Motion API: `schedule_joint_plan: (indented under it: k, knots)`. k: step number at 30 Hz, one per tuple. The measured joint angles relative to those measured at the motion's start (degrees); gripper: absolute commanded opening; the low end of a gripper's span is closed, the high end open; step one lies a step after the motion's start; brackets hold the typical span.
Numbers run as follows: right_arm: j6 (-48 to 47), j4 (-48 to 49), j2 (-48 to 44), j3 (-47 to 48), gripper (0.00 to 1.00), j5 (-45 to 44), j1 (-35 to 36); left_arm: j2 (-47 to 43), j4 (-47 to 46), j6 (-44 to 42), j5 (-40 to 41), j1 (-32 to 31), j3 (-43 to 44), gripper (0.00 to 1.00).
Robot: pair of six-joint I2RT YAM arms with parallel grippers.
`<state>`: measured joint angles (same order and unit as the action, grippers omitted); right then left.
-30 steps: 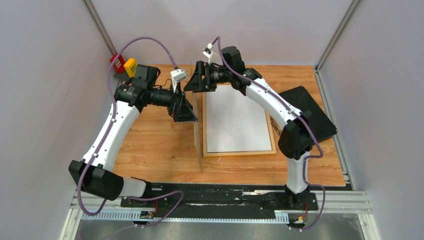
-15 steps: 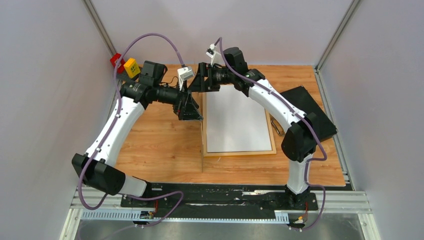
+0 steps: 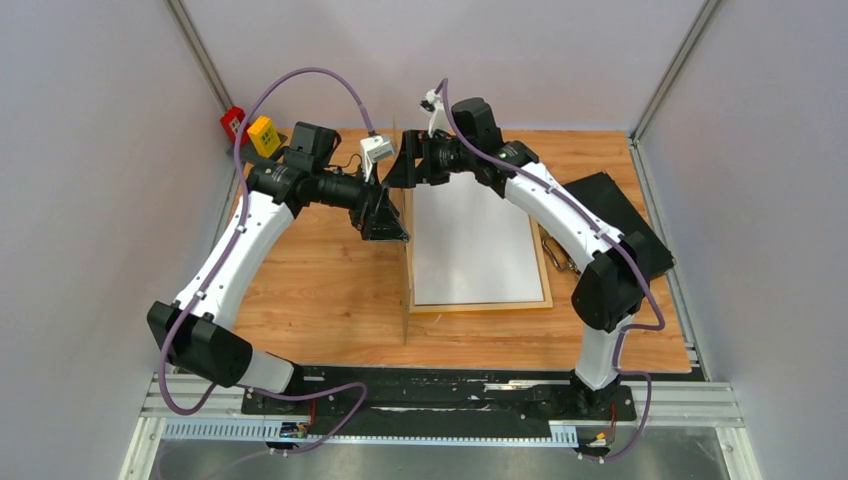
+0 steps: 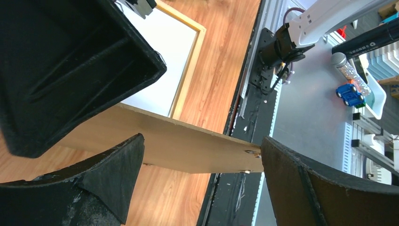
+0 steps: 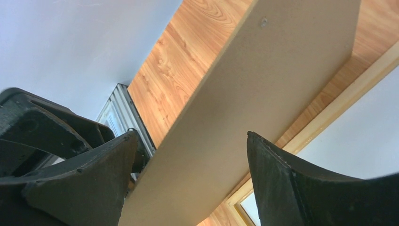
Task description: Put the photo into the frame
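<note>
The frame (image 3: 480,304) lies flat on the table with the photo (image 3: 470,245) inside it, white back up. A brown hardboard panel (image 3: 407,300) stands on edge along the frame's left side. My left gripper (image 3: 385,215) is open against the panel's left face near its middle. In the left wrist view the panel (image 4: 188,146) crosses behind the gap of the left gripper (image 4: 201,139), with the frame (image 4: 188,75) and photo (image 4: 160,61) beyond. My right gripper (image 3: 405,170) is open at the panel's far end. In its wrist view the panel (image 5: 263,89) runs between the right gripper (image 5: 192,134) fingers.
A black case (image 3: 620,225) lies at the right, partly under the right arm. A red and yellow box (image 3: 250,128) sits at the back left corner. Grey walls close in the left, right and back of the table (image 3: 320,290).
The left gripper has moved slightly right. The panel has swung from leaning left to nearly upright. The right gripper shifted slightly right.
</note>
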<state>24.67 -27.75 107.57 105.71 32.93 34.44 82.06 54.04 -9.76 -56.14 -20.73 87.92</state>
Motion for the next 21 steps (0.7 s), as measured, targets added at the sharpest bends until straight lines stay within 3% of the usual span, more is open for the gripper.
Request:
schedule_joint_plan:
  k: [21]
  knots:
    - [-4.8, -2.5, -4.7, -5.8, 0.82, -4.7, -0.5, -2.4, -2.4, 0.6, 4.3, -0.2, 0.0, 1.00]
